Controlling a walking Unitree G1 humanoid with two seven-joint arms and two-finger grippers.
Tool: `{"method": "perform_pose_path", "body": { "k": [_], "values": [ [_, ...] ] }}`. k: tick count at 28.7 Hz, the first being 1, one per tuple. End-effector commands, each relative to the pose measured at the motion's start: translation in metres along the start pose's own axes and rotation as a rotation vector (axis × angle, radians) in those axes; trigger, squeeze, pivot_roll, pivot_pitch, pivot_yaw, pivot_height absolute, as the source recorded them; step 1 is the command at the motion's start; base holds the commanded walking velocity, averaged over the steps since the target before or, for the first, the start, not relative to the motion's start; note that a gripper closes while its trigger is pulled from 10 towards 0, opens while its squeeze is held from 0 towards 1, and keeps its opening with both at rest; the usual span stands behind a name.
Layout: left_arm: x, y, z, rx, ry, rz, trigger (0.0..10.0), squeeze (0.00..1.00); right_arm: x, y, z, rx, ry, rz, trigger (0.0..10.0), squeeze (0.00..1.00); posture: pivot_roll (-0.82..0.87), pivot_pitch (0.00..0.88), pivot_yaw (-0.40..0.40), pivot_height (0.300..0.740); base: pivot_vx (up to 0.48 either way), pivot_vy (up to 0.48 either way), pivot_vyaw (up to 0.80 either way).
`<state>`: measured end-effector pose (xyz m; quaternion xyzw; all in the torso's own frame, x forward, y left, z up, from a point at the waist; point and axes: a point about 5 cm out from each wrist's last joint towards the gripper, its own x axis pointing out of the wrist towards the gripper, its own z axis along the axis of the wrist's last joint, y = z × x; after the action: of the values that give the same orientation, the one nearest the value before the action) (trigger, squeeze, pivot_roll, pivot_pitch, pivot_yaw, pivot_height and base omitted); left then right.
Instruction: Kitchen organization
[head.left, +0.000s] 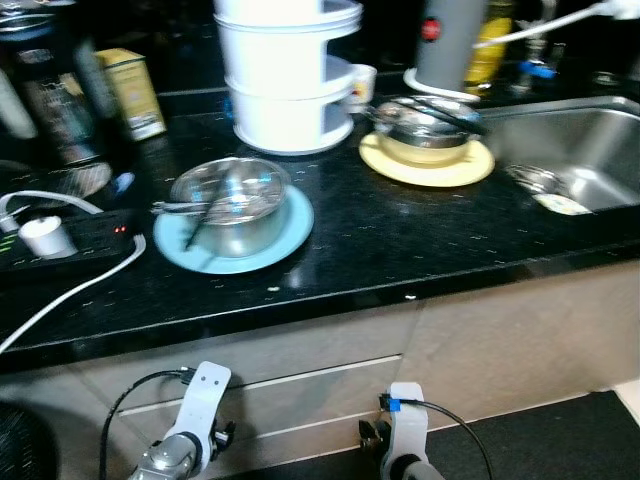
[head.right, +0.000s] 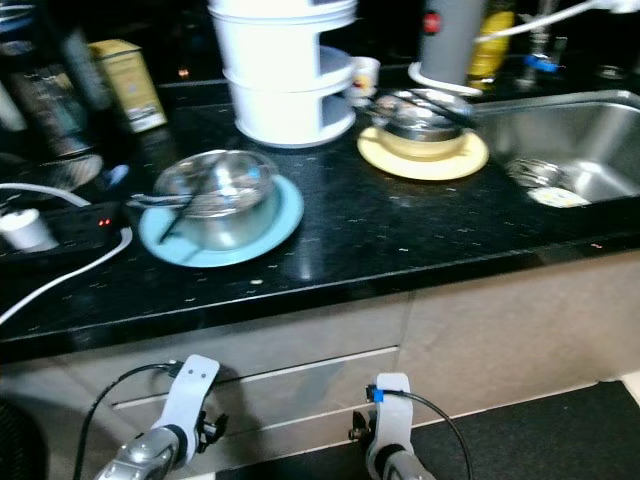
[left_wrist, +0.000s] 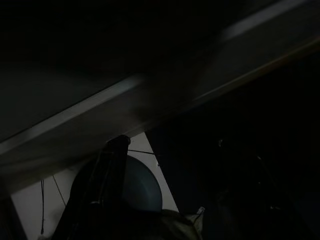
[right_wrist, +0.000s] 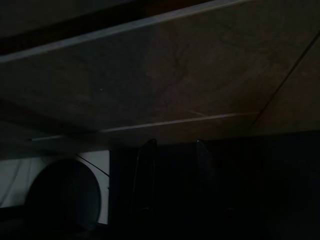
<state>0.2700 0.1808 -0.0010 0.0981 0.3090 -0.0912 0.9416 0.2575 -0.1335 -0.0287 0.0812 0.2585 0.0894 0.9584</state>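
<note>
Right pincer fingers parted, empty, left pincer state unclear, metal bowl holding utensils on blue plate

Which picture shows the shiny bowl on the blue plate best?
The right eye view: the shiny metal bowl sits whole and a little sharper on the round blue plate, utensils resting inside. The left eye view shows the same, slightly blurrier. Both wrist views are dark, facing the cabinet front.

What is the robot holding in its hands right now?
Nothing. Both arms hang low in front of the cabinet, below the counter; the right gripper is open with nothing between its fingers, and the left gripper carries nothing either.
</note>
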Motion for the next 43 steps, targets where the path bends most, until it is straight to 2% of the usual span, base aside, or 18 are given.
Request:
{"method": "perform_pose_path", "body": {
  "k": [1, 10, 14, 17, 26, 31, 37, 43],
  "values": [
    [0.000, -0.007, -0.007, 0.000, 0.031, -0.019, 10.0, 0.00, -0.004, -0.008, -0.007, 0.003, 0.021, -0.027, 10.0, 0.00, -0.06, 0.164, 0.014, 0.740, 0.000, -0.480, 0.00],
    [0.000, -0.007, -0.006, -0.007, 0.033, -0.007, 10.0, 0.00, -0.005, -0.010, -0.008, 0.005, 0.022, -0.033, 10.0, 0.00, -0.06, 0.167, 0.014, 0.740, 0.000, -0.480, 0.00],
    [0.001, -0.004, -0.004, -0.020, 0.025, 0.023, 10.0, 0.00, -0.005, -0.010, -0.007, 0.005, 0.018, -0.033, 10.0, 0.00, -0.06, 0.166, 0.015, 0.740, 0.000, 0.000, 0.00],
    [0.002, 0.000, -0.004, 0.010, 0.022, 0.052, 10.0, 0.00, -0.004, -0.010, -0.006, 0.007, 0.014, -0.030, 10.0, 0.00, -0.06, 0.164, 0.013, 0.740, 0.000, 0.000, 0.00],
    [0.000, 0.005, -0.004, -0.042, 0.005, 0.067, 10.0, 0.00, -0.003, -0.009, -0.003, 0.003, 0.010, -0.022, 10.0, 0.00, -0.06, 0.163, 0.009, 0.740, 0.000, 0.000, 0.00],
    [0.000, 0.005, -0.005, -0.055, 0.011, 0.061, 10.0, 0.00, -0.003, -0.009, -0.003, 0.003, 0.009, -0.021, 10.0, 0.00, -0.06, 0.163, 0.009, 0.740, 0.000, 0.394, 0.00],
    [0.001, 0.002, -0.001, -0.001, -0.008, 0.038, 10.0, 0.00, -0.003, -0.010, -0.003, 0.000, 0.011, -0.022, 10.0, 0.00, -0.06, 0.162, 0.008, 0.740, 0.000, 0.169, 0.00],
    [0.000, 0.001, 0.005, 0.017, -0.027, 0.021, 10.0, 0.00, -0.004, -0.011, -0.003, -0.002, 0.013, -0.024, 10.0, 0.00, -0.06, 0.161, 0.007, 0.740, 0.000, 0.000, 0.00]
  ]
}}
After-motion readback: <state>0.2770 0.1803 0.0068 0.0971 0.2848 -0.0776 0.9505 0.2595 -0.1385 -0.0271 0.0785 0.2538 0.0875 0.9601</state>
